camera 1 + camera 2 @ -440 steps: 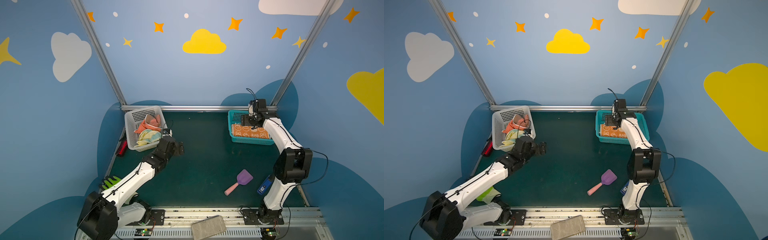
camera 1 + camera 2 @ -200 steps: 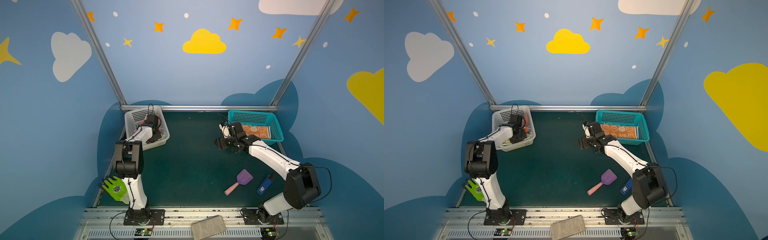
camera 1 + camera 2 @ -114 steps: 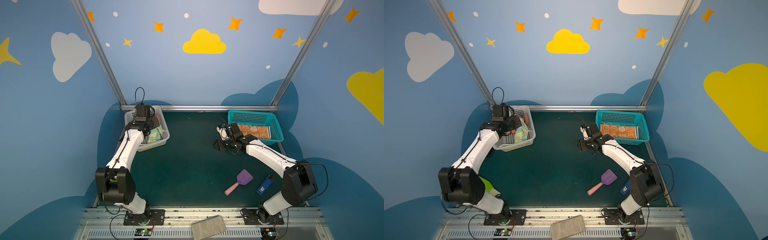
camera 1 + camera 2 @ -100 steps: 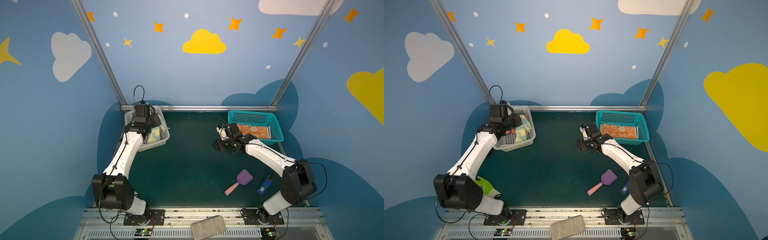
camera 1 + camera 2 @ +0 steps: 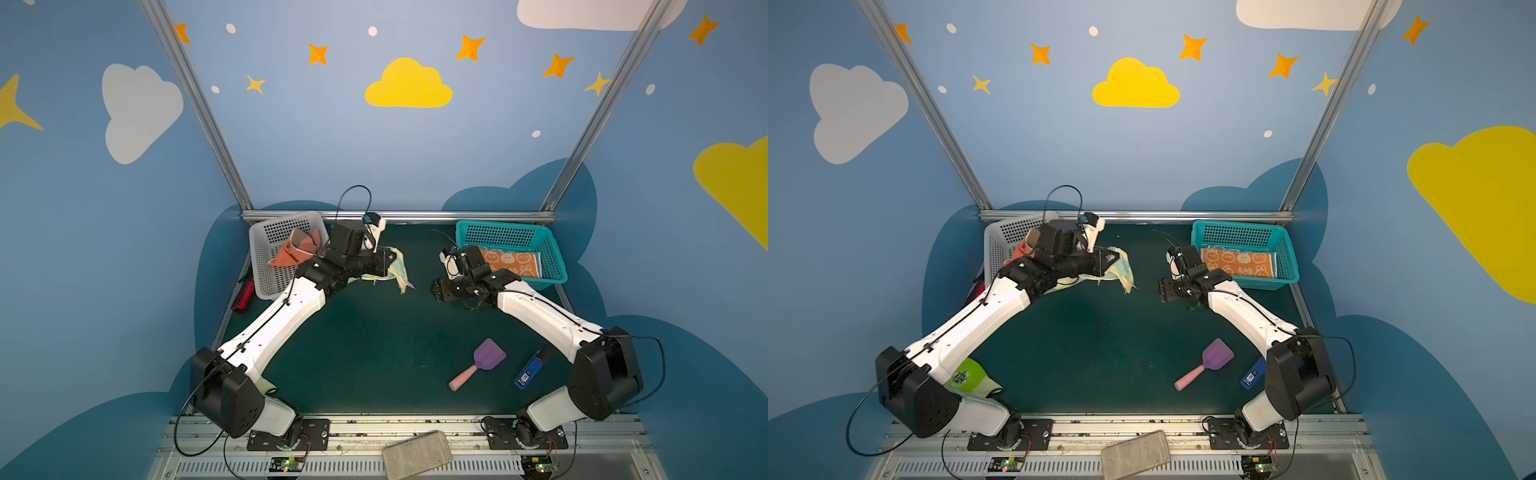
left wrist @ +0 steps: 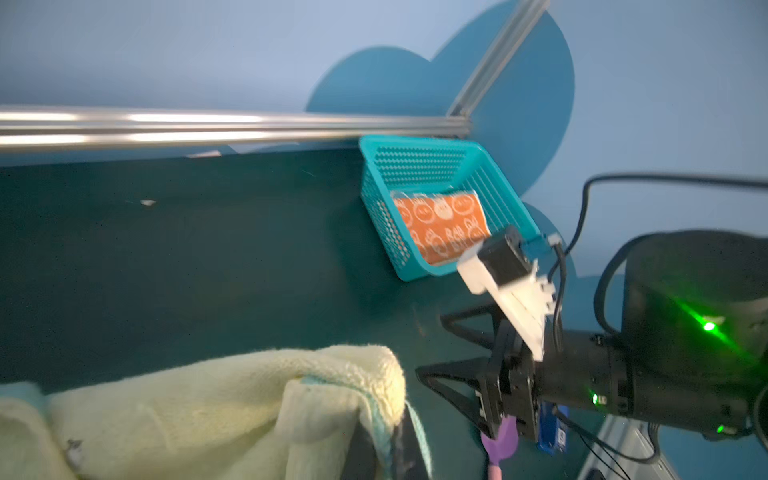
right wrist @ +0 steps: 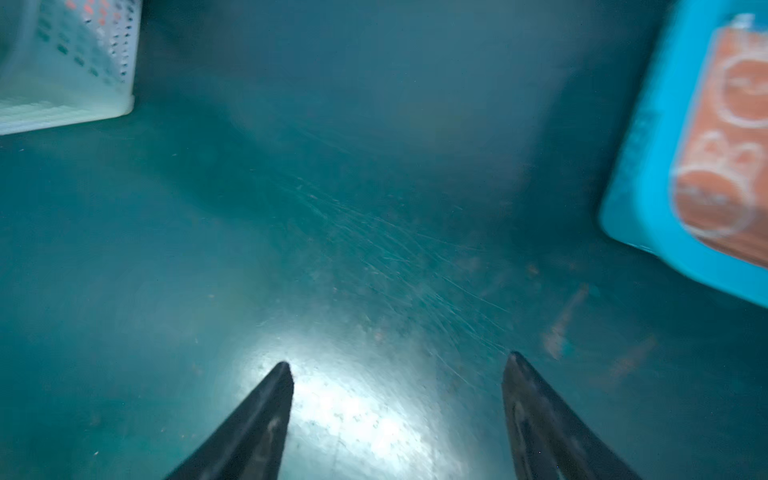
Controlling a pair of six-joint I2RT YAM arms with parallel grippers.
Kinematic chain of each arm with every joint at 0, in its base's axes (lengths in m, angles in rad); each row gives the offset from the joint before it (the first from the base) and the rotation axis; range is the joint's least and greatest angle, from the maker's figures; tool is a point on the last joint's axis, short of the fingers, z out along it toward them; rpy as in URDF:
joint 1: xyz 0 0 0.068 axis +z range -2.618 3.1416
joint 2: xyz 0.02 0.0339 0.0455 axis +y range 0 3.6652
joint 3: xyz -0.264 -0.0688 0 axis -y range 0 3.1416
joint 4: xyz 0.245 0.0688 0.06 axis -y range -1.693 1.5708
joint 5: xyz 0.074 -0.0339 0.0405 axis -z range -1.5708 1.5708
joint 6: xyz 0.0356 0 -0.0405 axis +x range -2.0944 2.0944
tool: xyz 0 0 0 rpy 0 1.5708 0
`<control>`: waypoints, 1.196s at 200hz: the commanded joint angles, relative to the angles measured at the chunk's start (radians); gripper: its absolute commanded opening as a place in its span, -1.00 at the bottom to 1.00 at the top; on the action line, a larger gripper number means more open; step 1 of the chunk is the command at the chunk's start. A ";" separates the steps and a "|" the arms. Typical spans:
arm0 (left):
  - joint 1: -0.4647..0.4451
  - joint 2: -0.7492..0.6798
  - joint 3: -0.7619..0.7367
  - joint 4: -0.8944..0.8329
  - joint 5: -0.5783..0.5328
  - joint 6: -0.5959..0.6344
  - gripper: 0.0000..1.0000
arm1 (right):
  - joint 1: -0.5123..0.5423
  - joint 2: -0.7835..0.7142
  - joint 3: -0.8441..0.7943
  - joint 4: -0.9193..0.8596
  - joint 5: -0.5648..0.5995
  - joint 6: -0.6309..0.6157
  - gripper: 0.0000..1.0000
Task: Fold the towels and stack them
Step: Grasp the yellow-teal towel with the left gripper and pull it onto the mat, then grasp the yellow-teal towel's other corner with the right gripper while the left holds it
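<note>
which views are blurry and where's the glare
Right wrist view: motion-smeared, teal basket and orange towel streaked, white glare on the mat at the open right hand. Left wrist view: soft, the near yellow towel fuzzy. Both top views: sharp, evenly lit.

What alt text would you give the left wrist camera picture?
A pale yellow towel bunches in the foreground over a dark green table. Beyond, a teal basket holds a folded orange towel; the right gripper stands open.

The pale towel (image 6: 232, 407) mostly hides the left jaws; the left arm (image 5: 976, 316) half covers the green glove (image 5: 963, 374).
</note>
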 commanded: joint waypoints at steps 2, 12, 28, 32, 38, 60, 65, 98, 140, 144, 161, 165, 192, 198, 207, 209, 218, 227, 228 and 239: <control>-0.071 0.092 0.024 0.040 0.070 0.019 -0.92 | -0.034 -0.090 -0.038 -0.036 0.126 0.036 0.51; -0.096 0.141 0.026 0.052 0.064 0.006 -0.92 | -0.043 -0.118 -0.059 -0.039 0.143 0.029 0.51; -0.118 0.230 0.033 0.070 0.069 -0.021 -0.92 | -0.048 -0.160 -0.096 -0.040 0.177 0.016 0.51; -0.121 0.251 0.034 0.075 0.065 -0.030 -0.92 | -0.048 -0.169 -0.104 -0.040 0.179 0.011 0.50; -0.125 0.285 0.037 0.081 0.063 -0.042 -0.92 | -0.049 -0.181 -0.118 -0.040 0.184 0.006 0.51; -0.134 0.396 0.073 0.067 0.082 -0.067 -0.92 | -0.050 -0.220 -0.158 -0.034 0.180 -0.003 0.50; -0.135 0.414 0.082 0.061 0.084 -0.067 -0.92 | -0.050 -0.226 -0.168 -0.030 0.175 -0.006 0.50; -0.132 0.494 0.140 0.007 0.040 -0.056 -0.92 | -0.049 -0.237 -0.226 0.041 0.023 -0.054 0.47; -0.077 0.576 0.263 -0.073 -0.005 -0.097 -0.87 | 0.008 -0.217 -0.319 0.203 -0.133 -0.076 0.33; -0.071 0.587 0.278 -0.080 -0.005 -0.106 -0.87 | 0.014 -0.211 -0.331 0.224 -0.139 -0.069 0.32; -0.042 0.640 0.345 -0.122 0.011 -0.135 -0.85 | 0.043 -0.185 -0.379 0.306 -0.128 -0.042 0.31; -0.036 0.654 0.360 -0.132 0.015 -0.140 -0.85 | 0.050 -0.175 -0.387 0.324 -0.123 -0.041 0.31; -0.013 0.760 0.476 -0.227 0.025 -0.153 -0.84 | 0.119 -0.108 -0.423 0.427 -0.022 -0.077 0.31; -0.010 0.783 0.499 -0.250 0.028 -0.152 -0.83 | 0.131 -0.089 -0.417 0.436 0.004 -0.092 0.31; -0.008 0.817 0.531 -0.278 0.032 -0.149 -0.84 | 0.138 -0.054 -0.391 0.424 0.030 -0.099 0.31; -0.007 0.825 0.536 -0.284 0.033 -0.149 -0.84 | 0.138 -0.046 -0.382 0.415 0.034 -0.099 0.31; -0.004 0.852 0.558 -0.304 0.038 -0.151 -0.85 | 0.138 -0.003 -0.326 0.355 0.057 -0.080 0.31; -0.002 0.874 0.571 -0.314 0.045 -0.156 -0.85 | 0.138 0.047 -0.267 0.297 0.071 -0.092 0.31; -0.002 0.876 0.572 -0.315 0.045 -0.155 -0.85 | 0.138 0.053 -0.258 0.292 0.071 -0.095 0.31; 0.002 0.895 0.578 -0.321 0.051 -0.165 -0.85 | 0.140 0.119 -0.192 0.250 0.072 -0.133 0.28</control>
